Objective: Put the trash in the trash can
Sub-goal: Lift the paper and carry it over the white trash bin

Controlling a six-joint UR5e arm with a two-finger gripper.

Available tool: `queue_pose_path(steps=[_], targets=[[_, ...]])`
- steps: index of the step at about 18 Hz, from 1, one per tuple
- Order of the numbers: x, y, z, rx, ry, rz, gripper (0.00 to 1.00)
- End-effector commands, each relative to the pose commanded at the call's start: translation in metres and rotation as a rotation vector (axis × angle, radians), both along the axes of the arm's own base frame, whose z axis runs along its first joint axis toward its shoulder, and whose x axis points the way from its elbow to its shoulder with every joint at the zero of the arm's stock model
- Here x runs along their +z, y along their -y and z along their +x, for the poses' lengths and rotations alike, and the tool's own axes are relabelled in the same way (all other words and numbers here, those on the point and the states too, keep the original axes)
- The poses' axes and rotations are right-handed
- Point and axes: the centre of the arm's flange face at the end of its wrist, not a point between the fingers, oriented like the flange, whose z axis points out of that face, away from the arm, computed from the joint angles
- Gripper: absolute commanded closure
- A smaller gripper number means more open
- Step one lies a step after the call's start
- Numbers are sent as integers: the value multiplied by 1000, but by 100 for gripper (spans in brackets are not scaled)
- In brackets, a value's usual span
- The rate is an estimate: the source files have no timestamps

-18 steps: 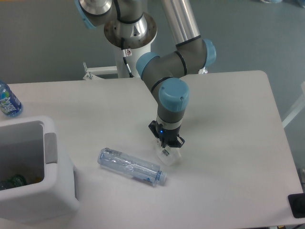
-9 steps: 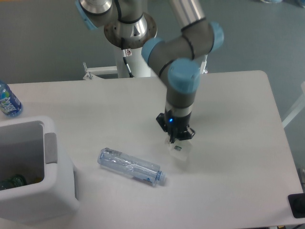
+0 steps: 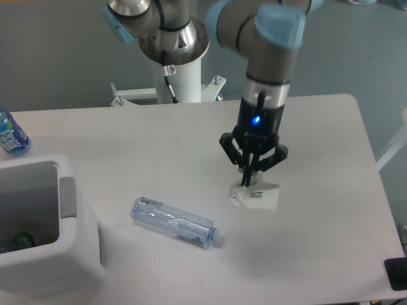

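A small crumpled white paper wrapper (image 3: pixel 255 197) hangs at the tips of my gripper (image 3: pixel 246 182), which is shut on its top edge at the table's middle right. The clear crinkled plastic bottle (image 3: pixel 176 222) with a pale blue cap end lies on its side to the lower left of the gripper, apart from it. At the front left corner stands the white boxy trash can (image 3: pixel 75 254), with a grey panel on its rim and something dark green showing inside.
A blue-labelled water bottle (image 3: pixel 11 135) stands at the far left edge behind the trash can. The arm's base column (image 3: pixel 176 57) rises at the back of the table. A dark object (image 3: pixel 397 273) sits at the front right corner.
The gripper has risen and moved to the right, away from the bottle, carrying the white wrapper with it. The bottle and the trash can have not moved.
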Motion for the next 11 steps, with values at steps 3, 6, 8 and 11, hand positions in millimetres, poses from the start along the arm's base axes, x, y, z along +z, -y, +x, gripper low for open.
queue_pose_path(steps=[3,6,8,11], targets=[[24,-21,19,80,68,56,100],[35,-50,60,78,126,83,100],[48,-72,92,66,152,112,100],[46,-108,151,-29,171,113,100]])
